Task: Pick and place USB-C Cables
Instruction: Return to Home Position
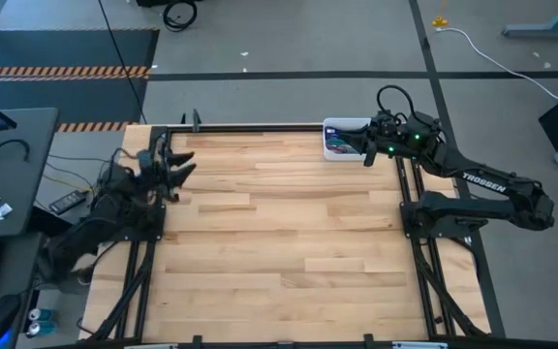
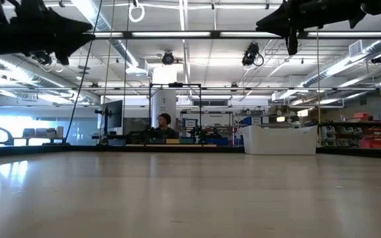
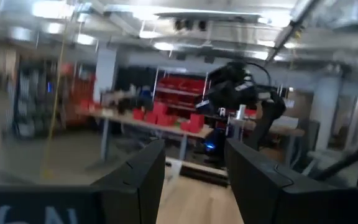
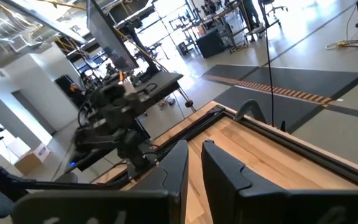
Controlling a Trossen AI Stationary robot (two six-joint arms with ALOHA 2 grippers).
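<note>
Bench (image 1: 279,242) of pale wood planks laid in staggered strips, with a matt grain, is lying inside a black metal frame.

A white rectangular bin (image 1: 347,124) with smooth, straight walls is sitting at the far edge, towards the right arm's side. The USB-C cables (image 1: 334,145) are lying inside it. From above they are showing only as a small tangle of purple-blue and pale patches, too small for single bundles to be told apart.

The right hand (image 1: 366,153) is hanging above the bin. In the right wrist view its dark, angular fingers (image 4: 225,171) are standing almost together with only a narrow slit between them, gripping nothing.

The left hand (image 1: 184,165) is moving over the far left part of the bench. In its wrist view the two blunt fingers (image 3: 138,180) are standing well apart and are empty.

The high view alone is looking into the bin. In the low view the bin (image 2: 280,140) is showing only its plain outer wall, which is hiding the cables, and the bench is appearing as a smooth, faintly glossy plane. That view is also showing a person (image 2: 164,121) sitting far off in the room.

The left wrist view is showing the right arm (image 3: 241,93) as a dark jointed shape in the distance.
</note>
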